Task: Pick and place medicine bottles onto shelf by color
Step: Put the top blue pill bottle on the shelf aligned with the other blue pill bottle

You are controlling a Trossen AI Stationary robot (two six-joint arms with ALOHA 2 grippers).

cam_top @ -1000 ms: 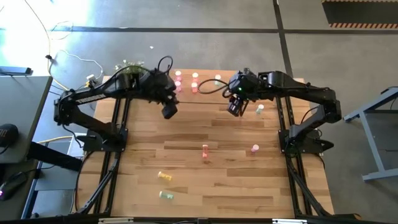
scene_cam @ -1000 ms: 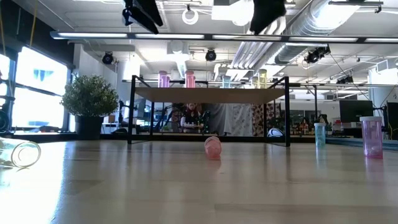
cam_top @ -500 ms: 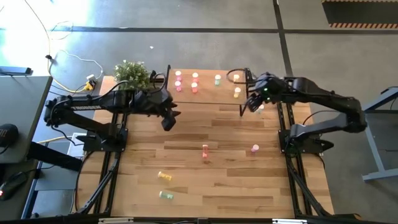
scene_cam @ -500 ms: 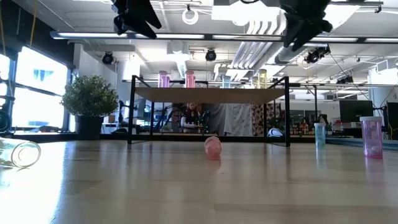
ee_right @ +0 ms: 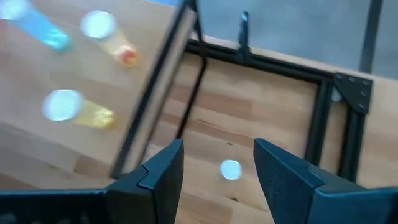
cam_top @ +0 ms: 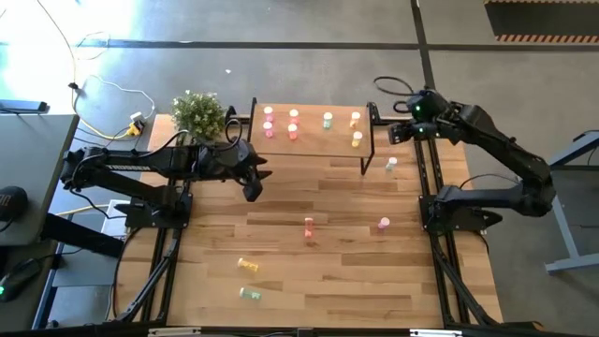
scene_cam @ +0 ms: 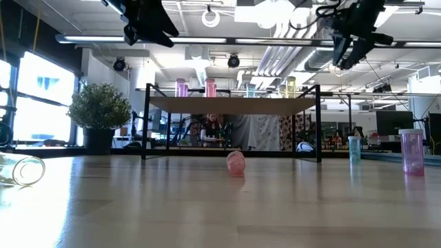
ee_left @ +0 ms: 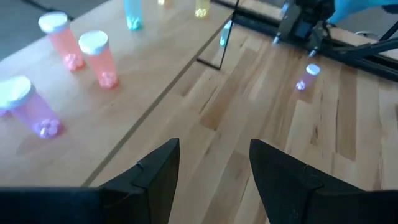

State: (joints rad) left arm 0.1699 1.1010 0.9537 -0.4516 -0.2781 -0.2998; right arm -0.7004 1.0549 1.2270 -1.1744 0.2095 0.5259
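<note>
Both arms have drawn back from shelf (cam_top: pixel 314 139); tabletop (cam_top: pixel 328 271) holds scattered bottles.

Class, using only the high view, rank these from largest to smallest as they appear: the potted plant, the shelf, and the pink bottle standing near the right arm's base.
1. The shelf, clearly the largest.
2. The potted plant, smaller than the shelf.
3. The pink bottle, by far the smallest.

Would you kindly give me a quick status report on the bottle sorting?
Both claws open, empty: left claw at shelf's front edge, right claw beside its right end. Seven bottles shelved, five on the table. Nothing in the way.
</note>
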